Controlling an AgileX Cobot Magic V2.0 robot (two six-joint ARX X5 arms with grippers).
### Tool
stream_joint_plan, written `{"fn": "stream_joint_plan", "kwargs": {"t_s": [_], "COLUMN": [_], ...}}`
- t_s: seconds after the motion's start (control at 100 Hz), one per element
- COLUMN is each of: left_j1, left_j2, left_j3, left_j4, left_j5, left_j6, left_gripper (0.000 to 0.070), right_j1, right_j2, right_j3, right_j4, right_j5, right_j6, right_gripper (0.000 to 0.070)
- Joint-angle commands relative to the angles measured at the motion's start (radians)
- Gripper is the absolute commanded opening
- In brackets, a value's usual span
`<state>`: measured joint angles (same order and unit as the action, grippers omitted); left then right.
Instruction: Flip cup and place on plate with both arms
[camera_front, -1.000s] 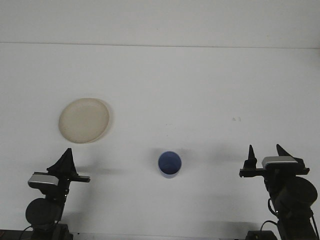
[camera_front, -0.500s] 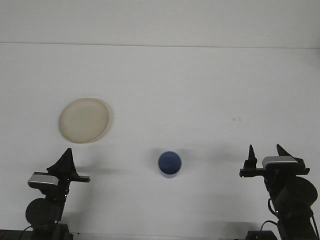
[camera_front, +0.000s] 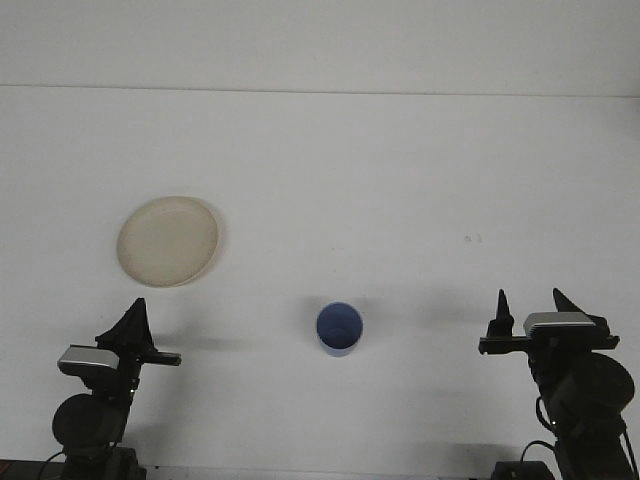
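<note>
A blue cup (camera_front: 340, 329) stands on the white table near the front centre, its open mouth facing up. A cream plate (camera_front: 168, 240) lies flat to the left and farther back, with nothing on it. My left gripper (camera_front: 136, 318) sits low at the front left, below the plate and well left of the cup; it shows as one dark wedge. My right gripper (camera_front: 530, 305) rests at the front right, open, with nothing between its two upright fingers (camera_front: 499, 310), well clear of the cup.
The white table (camera_front: 400, 180) runs back to a wall line at the top. A small mark (camera_front: 472, 238) shows on the table at right. Both arm bases sit at the bottom corners.
</note>
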<state>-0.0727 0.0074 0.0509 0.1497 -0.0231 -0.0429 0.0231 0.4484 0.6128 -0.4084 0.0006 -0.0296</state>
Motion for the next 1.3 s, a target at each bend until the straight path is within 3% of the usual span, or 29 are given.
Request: {"fn": "stream_joint_plan", "kwargs": {"t_s": [0.0,0.21,0.41,0.75,1.01,1.29], "left_j1": [0.000,0.000,0.000,0.000,-0.001,-0.001], "left_j2": [0.005,0.090,0.273,0.700,0.932,0.986], "left_j3": [0.051,0.219,0.430,0.888,1.099,1.123], "left_j4": [-0.024,-0.181,-0.299,-0.739,-1.011,-1.035], "left_j5": [-0.001,0.000,0.000,0.000,0.001,0.001], "left_j6": [0.002,-0.005,-0.056,-0.055,-0.050,-0.041], "left_gripper": [0.0012,0.0012,0.0012,0.0012,0.0012,0.0012], "right_j1": [-0.001,-0.001,-0.001,-0.001,-0.001,-0.001], "right_j2": [0.003,0.003,0.003,0.003,0.003,0.003], "right_j3": [0.008,0.008,0.008,0.008,0.008,0.008], "right_j4": [0.011,0.011,0.011,0.011,0.011,0.011], "right_j5": [0.001,0.000,0.000,0.000,0.000,0.001], "right_j6": [0.003,0.004,0.007,0.014,0.014,0.014], "right_gripper": [0.0547,0.0547,0.0547,0.0547,0.0547,0.0547]}}
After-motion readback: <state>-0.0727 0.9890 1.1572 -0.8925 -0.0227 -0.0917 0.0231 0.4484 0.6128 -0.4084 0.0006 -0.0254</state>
